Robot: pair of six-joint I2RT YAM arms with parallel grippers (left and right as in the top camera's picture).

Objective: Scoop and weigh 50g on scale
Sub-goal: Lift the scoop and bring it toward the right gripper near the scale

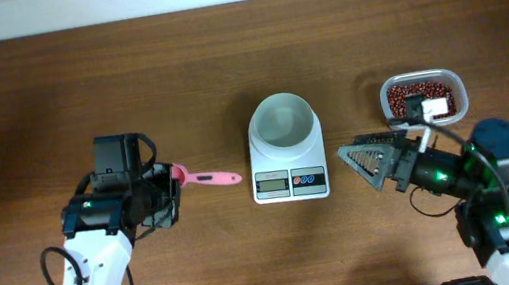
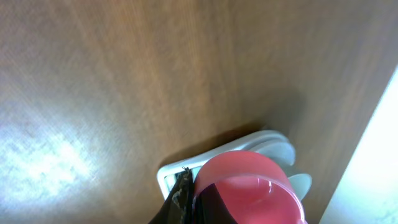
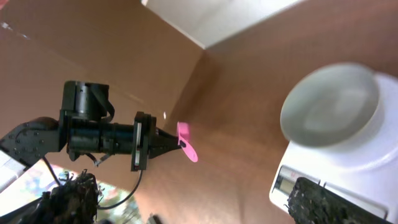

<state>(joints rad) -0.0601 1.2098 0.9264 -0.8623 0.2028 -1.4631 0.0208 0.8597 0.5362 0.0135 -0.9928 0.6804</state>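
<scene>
Overhead shows one scale (image 1: 289, 180) at the middle of the table (image 1: 221, 56), carrying one white bowl (image 1: 282, 121). One clear tub (image 1: 463, 93) to its right and a little farther back holds the red-brown beans (image 1: 409, 96). One pink scoop (image 1: 214, 178) is left of the scale with the left gripper (image 1: 168, 183) clamped on its bowl end, while the right gripper (image 1: 361, 167) hovers just right of the scale, jaws spread wide around nothing.
</scene>
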